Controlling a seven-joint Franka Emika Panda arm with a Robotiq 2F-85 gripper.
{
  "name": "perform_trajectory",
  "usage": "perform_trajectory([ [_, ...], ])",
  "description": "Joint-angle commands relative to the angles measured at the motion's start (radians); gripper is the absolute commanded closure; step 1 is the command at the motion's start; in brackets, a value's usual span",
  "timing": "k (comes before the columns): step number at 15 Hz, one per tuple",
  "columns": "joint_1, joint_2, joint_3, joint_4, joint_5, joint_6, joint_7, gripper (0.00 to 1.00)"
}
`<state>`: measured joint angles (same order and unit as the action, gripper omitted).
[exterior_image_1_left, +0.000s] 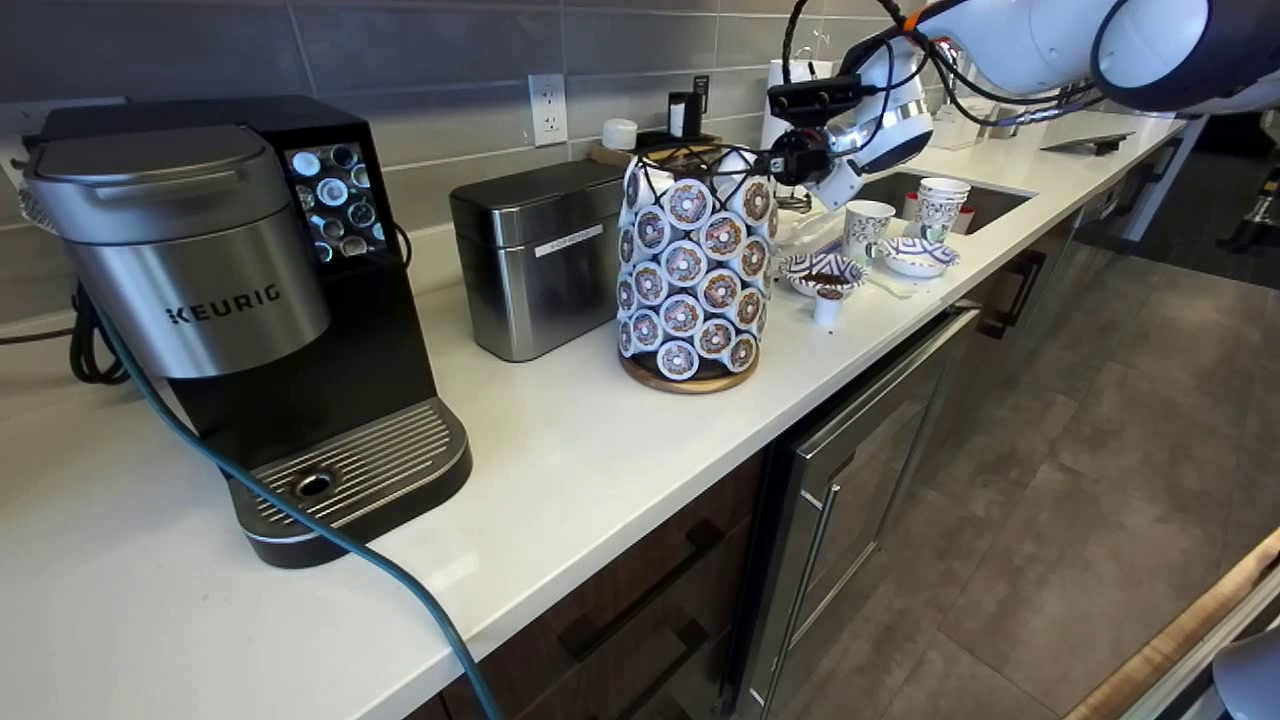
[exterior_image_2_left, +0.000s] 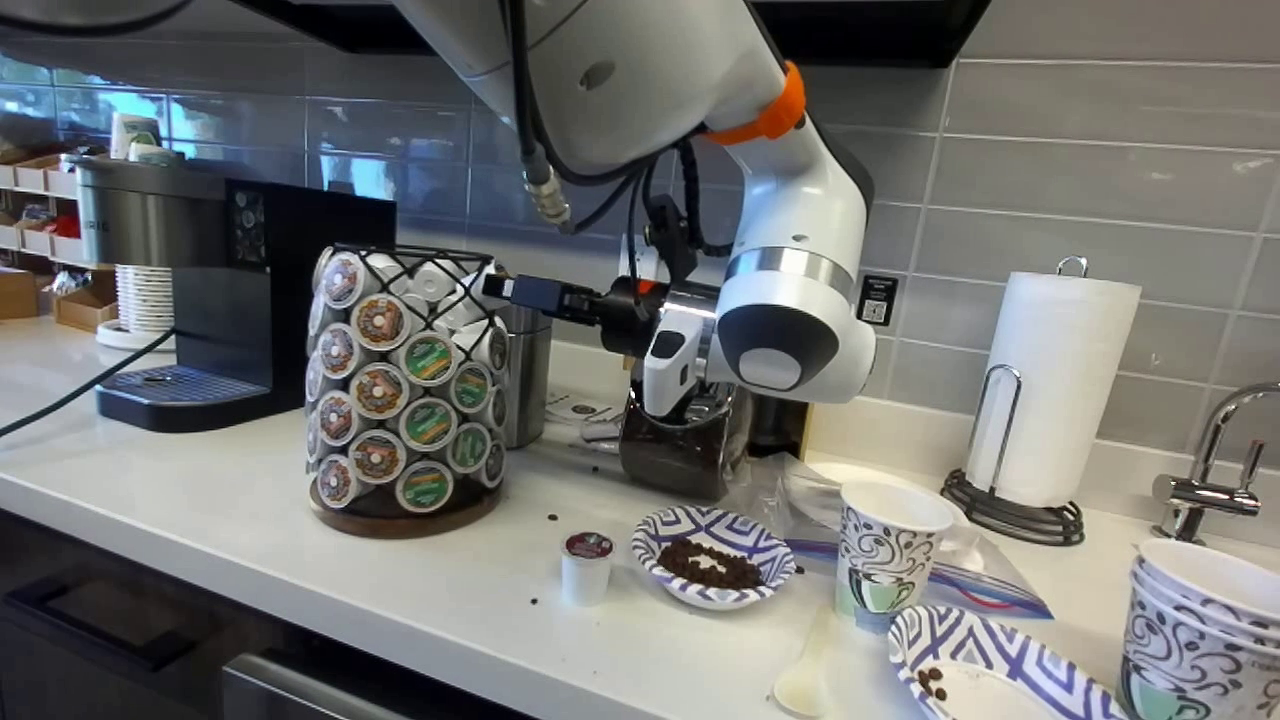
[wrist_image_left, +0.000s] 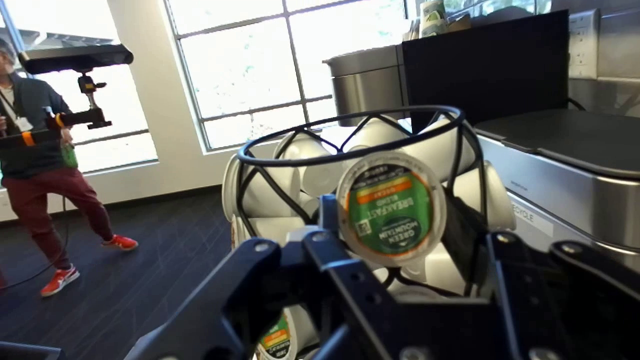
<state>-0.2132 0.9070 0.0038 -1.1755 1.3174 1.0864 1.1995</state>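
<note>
The fingers (wrist_image_left: 462, 235) are closed on a green-lidded pod (wrist_image_left: 391, 215), one to each side of it, its printed lid turned to the wrist view. The pod is at the top of the rack (exterior_image_2_left: 405, 525), in front of the rim as the wrist view shows it. The tips are small and dark in both exterior views, so I cannot tell whether the pod sits in its slot or stands clear of the wires. The arm (exterior_image_2_left: 800, 215) reaches in from the side nearer the paper towels (exterior_image_2_left: 1065, 390), fingers about level.

The rack stands upright on the counter (exterior_image_1_left: 560, 450), full of other pods (exterior_image_2_left: 428, 430), most with lids facing outward. In an exterior view the coffee maker (exterior_image_1_left: 240, 290) has a blue cable (exterior_image_1_left: 414, 588) crossing its front, and a steel bin (exterior_image_1_left: 530, 290) stands between it and the rack. On the rack's other side a loose pod (exterior_image_2_left: 587, 575) with a dark red lid stands near a patterned bowl (exterior_image_2_left: 650, 545) of dark brown bits (exterior_image_2_left: 735, 572). Past that are a cup (exterior_image_2_left: 885, 555), a pale spoon (exterior_image_2_left: 800, 690) lying flat, a second bowl (exterior_image_2_left: 985, 640) and a stack of cups (exterior_image_2_left: 1190, 640). A jar (exterior_image_2_left: 670, 460) with dark contents stands below the arm. In the wrist view a person (wrist_image_left: 30, 162) in dark red trousers is near the windows (wrist_image_left: 245, 75).
</note>
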Motion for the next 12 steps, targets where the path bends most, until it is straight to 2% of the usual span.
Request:
perform_trajectory([
  [1,0.005,0.033,-0.007,0.067,-0.003,-0.052,0.09,0.71],
  [12,0.052,0.003,-0.034,0.07,-0.079,-0.027,0.27,0.71],
])
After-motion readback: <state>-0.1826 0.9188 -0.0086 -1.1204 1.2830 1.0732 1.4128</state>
